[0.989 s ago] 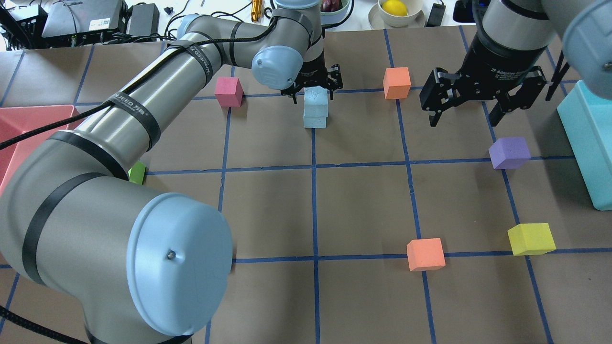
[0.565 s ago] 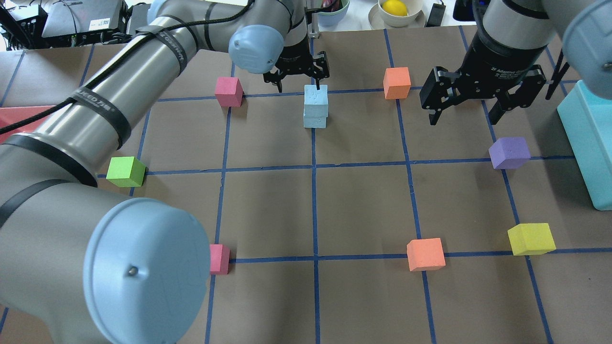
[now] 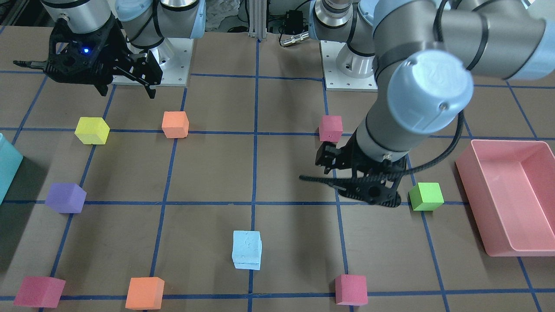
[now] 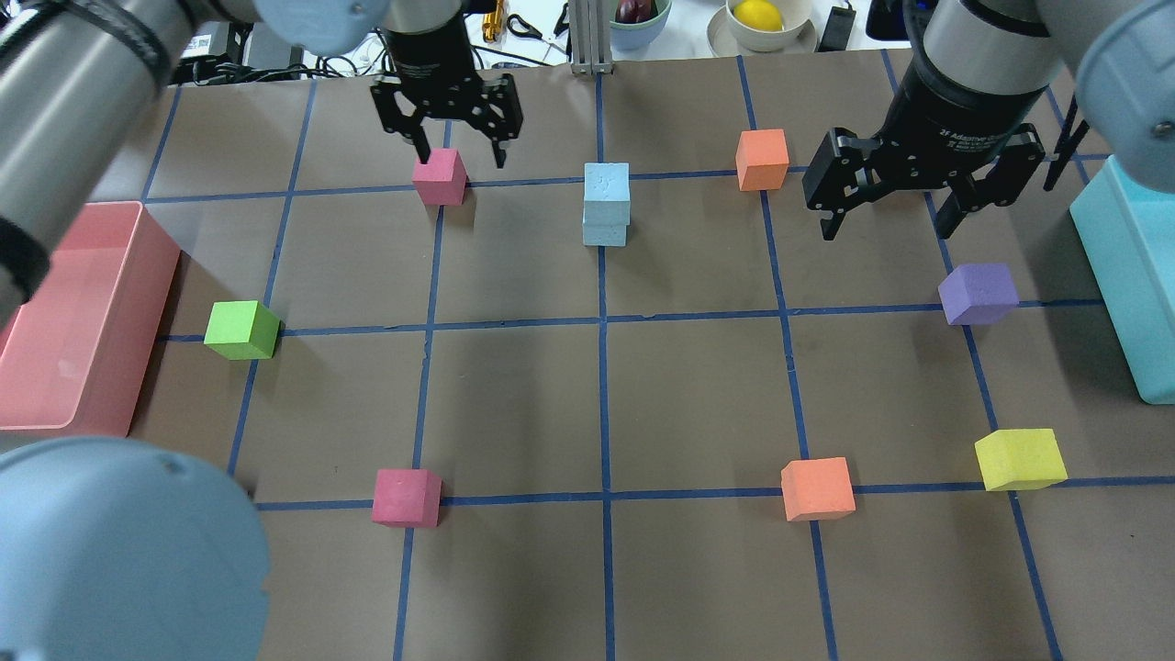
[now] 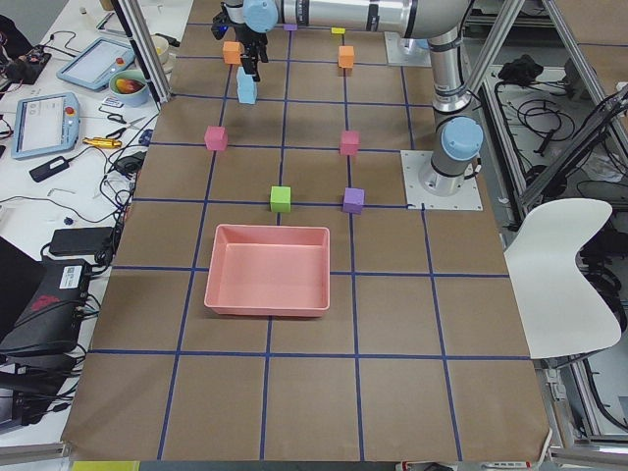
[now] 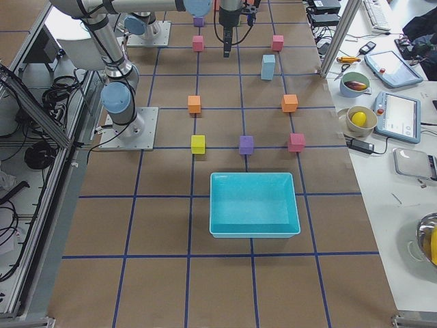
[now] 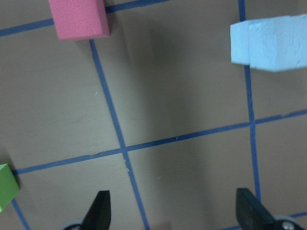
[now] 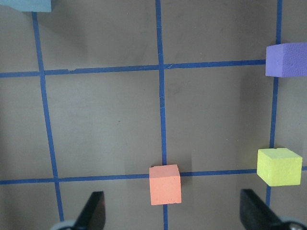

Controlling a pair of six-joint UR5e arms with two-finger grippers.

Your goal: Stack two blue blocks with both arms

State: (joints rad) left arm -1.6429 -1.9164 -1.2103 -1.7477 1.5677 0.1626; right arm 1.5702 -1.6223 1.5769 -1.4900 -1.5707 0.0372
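The two blue blocks stand stacked, the upper blue block (image 4: 607,186) on the lower blue block (image 4: 605,229), slightly offset, at the far middle of the table. The stack also shows in the front view (image 3: 247,250) and the left wrist view (image 7: 268,43). My left gripper (image 4: 462,158) is open and empty, left of the stack and above bare table, nearer than a pink cube (image 4: 439,176). My right gripper (image 4: 889,225) is open and empty, raised well to the right of the stack. Nothing touches the stack.
An orange cube (image 4: 762,159) sits right of the stack. A purple cube (image 4: 979,294), a yellow cube (image 4: 1020,458), a second orange cube (image 4: 817,488), a second pink cube (image 4: 407,497) and a green cube (image 4: 241,330) lie about. Pink bin (image 4: 55,367) at left, teal bin (image 4: 1134,275) at right.
My left gripper stood around the upper blue block, then rose and moved left and nearer, to above bare table. The stack has stayed in place. The right arm has not moved.
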